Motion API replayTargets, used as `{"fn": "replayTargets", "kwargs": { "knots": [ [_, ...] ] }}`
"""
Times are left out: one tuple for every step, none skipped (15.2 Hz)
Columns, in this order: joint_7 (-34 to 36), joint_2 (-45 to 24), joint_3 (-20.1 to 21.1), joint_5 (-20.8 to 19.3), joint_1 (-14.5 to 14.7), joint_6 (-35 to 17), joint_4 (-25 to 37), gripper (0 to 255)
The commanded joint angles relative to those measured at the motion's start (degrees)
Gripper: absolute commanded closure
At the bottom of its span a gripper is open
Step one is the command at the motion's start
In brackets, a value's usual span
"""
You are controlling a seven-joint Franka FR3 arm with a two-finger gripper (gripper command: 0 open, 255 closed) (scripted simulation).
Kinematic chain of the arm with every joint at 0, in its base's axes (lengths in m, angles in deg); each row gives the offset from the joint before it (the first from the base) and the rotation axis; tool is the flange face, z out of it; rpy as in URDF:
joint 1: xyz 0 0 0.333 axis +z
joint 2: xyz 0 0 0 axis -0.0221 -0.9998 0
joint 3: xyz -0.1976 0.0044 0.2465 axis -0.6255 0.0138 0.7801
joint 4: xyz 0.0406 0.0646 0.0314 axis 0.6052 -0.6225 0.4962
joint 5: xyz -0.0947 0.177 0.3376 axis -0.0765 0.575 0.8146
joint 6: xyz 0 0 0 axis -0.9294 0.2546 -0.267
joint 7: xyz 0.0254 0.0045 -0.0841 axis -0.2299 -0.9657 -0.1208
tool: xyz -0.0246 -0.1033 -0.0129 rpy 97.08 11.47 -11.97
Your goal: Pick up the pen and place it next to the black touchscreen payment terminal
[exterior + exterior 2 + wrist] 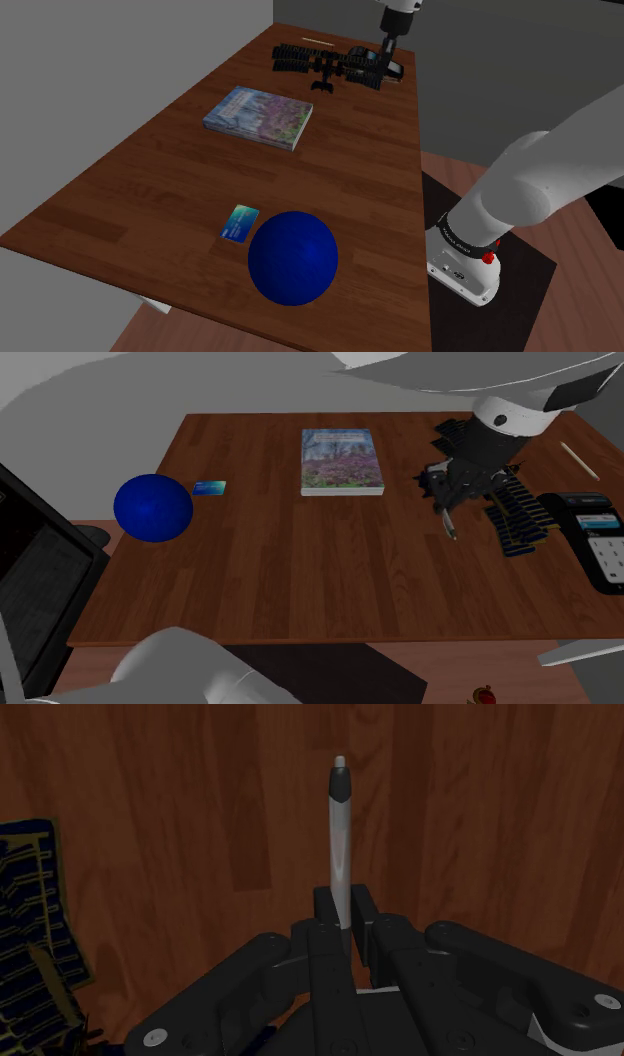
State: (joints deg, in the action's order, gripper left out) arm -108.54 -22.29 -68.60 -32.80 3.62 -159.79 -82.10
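My gripper (340, 912) is shut on a grey pen (340, 824) with a dark tip, which sticks out straight beyond the fingertips over bare wood. In the second exterior view the gripper (447, 504) hangs above the table with the pen (450, 527) pointing down, beside a black comb-like object (515, 512). The black payment terminal (598, 537) with its light keypad lies at that view's right table edge, past the comb-like object. In the shoulder view the terminal (388, 70) sits at the far end of the table, under my arm's wrist (398, 15).
On the wooden table (150, 190) lie a book (258, 117), a small blue card (240, 222) and a big blue ball (293, 257). A thin pale stick (578, 460) lies beyond the comb-like object (305, 57). A dark chair (40, 582) stands at the second exterior view's left.
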Motion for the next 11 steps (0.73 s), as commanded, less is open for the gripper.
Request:
{"fn": "replayTargets", "kwargs": {
  "knots": [
    [-3.4,-2.6,-2.2,-0.1,-1.0,0.4,2.8,255],
    [-4.8,-3.8,-3.1,0.1,-1.4,0.5,4.2,255],
    [-6.3,-5.2,-4.0,0.2,-1.9,0.7,5.6,255],
    [-7.8,-6.5,-4.9,0.5,-2.3,0.8,7.0,255],
    [-9.3,-8.0,-5.8,0.8,-2.7,1.0,8.6,255],
    [-10.8,-9.5,-6.6,1.2,-3.2,1.2,10.1,255],
    [-12.3,-11.0,-7.4,1.7,-3.7,1.5,11.8,255],
    [-13.9,-12.7,-8.2,2.2,-4.2,1.8,13.5,255],
    [-15.4,-14.3,-9.0,2.8,-4.7,2.1,15.3,255],
    [-17.0,-16.0,-9.7,3.5,-5.3,2.5,17.2,255],
    [-18.5,-17.8,-10.3,4.2,-5.9,2.9,19.2,255]
  ]
}}
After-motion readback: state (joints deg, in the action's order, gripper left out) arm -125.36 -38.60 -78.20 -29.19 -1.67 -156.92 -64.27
